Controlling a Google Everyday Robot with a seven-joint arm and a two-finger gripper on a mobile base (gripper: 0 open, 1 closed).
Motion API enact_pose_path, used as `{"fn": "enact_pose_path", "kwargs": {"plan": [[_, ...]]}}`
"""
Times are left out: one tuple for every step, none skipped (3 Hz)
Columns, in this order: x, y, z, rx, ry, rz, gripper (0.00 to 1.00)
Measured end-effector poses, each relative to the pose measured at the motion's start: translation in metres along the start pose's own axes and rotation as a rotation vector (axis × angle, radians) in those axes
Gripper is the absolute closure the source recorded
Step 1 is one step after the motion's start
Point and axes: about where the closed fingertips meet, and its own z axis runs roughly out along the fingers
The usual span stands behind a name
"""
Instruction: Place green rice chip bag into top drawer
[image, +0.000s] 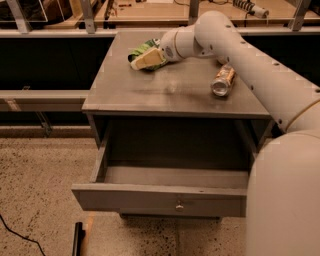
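Green foil of the green rice chip bag (138, 49) shows near the back of the counter (165, 95), under the hand (146, 60); whether the hand grips it I cannot tell. A shallow hold could drop the bag short of the open top drawer (160, 199).

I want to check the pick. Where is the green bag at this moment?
In the camera view, the green bag lies at the back left of the cabinet top, right by the gripper and well left of the can.
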Motion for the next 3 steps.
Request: {"fn": "enact_pose_path", "kwargs": {"plan": [[0.01,-0.015,0.026,-0.021,0.001,-0.008,0.0],[0.018,-0.021,0.045,-0.04,0.008,-0.014,0.0],[0.024,-0.023,0.06,-0.068,0.007,-0.015,0.18]]}}
